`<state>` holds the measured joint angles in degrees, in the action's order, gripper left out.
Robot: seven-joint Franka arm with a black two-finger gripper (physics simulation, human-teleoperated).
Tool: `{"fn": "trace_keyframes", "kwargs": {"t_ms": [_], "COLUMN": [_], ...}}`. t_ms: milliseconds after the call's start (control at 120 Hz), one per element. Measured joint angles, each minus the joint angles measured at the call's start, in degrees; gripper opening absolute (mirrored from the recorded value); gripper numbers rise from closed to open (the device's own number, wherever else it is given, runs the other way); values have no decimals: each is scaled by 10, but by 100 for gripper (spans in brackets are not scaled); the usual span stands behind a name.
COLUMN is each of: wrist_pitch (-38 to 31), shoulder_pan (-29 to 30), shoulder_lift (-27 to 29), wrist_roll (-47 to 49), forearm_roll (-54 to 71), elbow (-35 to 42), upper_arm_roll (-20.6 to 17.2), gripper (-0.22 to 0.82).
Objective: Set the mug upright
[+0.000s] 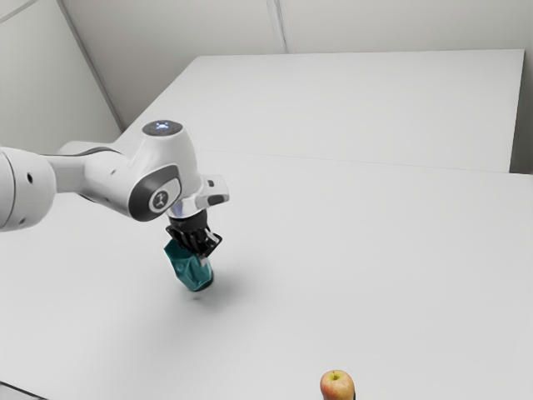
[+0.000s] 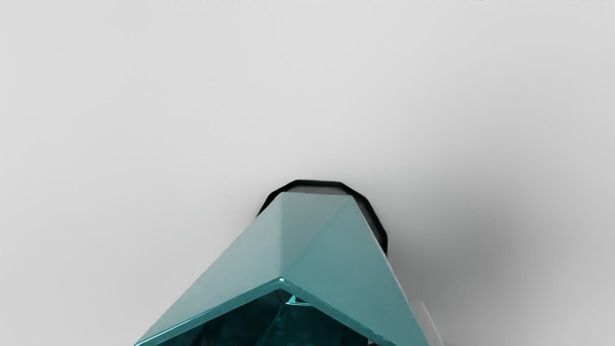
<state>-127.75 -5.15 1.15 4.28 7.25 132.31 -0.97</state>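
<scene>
We had our black two-finger gripper (image 1: pixel 202 252) just above and against the faceted teal mug (image 1: pixel 188 268), its jaws clenched on it. The mug leaned, its long axis slanting: the open angular mouth (image 2: pixel 281 282) pointed up and toward the exterior view's left, beside our gripper, while the round black base (image 2: pixel 378 226) lay lower, toward the exterior view's right. The pale tabletop (image 1: pixel 333 250) spread beneath our gripper; the red-yellow apple (image 1: pixel 336 386) sat well apart from it, toward the exterior view's right.
</scene>
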Motion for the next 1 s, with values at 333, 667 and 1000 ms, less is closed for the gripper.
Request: {"fn": "trace_keyframes", "kwargs": {"t_ms": [333,667,1000], "wrist_pitch": [-6,-11,139], "shoulder_pan": [0,0,9], "shoulder_lift": [-5,64,56], "wrist_roll": [16,20,22], "forearm_roll": [-5,-11,-39], "elbow": [2,-7,-158], "upper_arm_roll": [0,0,-22], "gripper": [5,48,57]}}
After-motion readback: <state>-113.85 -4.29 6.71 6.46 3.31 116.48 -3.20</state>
